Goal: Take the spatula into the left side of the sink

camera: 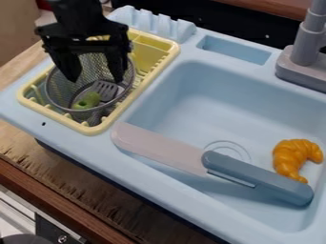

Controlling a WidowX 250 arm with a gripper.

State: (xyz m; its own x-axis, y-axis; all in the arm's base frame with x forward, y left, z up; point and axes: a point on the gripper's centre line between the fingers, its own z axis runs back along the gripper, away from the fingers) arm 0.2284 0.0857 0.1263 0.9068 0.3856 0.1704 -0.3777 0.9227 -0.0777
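I have the gripper (94, 78) in the upper left of the frame, hanging down over the round wire mesh basket (56, 90). Its fingers are spread well apart, tips pointing down, and I see nothing held between them. The spatula (105, 89) is in that basket; I can make out its grey slotted head below and between the fingertips. A green piece (87, 101) lies right by the head, though I can't tell from here whether the two are joined.

The basket sits in the yellow dish rack (167, 47), which takes up the left part of the light blue sink unit (210, 220), beside the basin (185, 107). A toy knife (166, 147) lies at a slant along the near side of the basin, its pale blade toward the rack and its blue-grey handle toward the lower right. Just beyond the handle, at the right of the frame, I've got an orange croissant (291, 155) in the basin. The grey faucet (307, 43) stands at the upper right, and the wooden tabletop (83, 190) runs along the lower left, under the unit.
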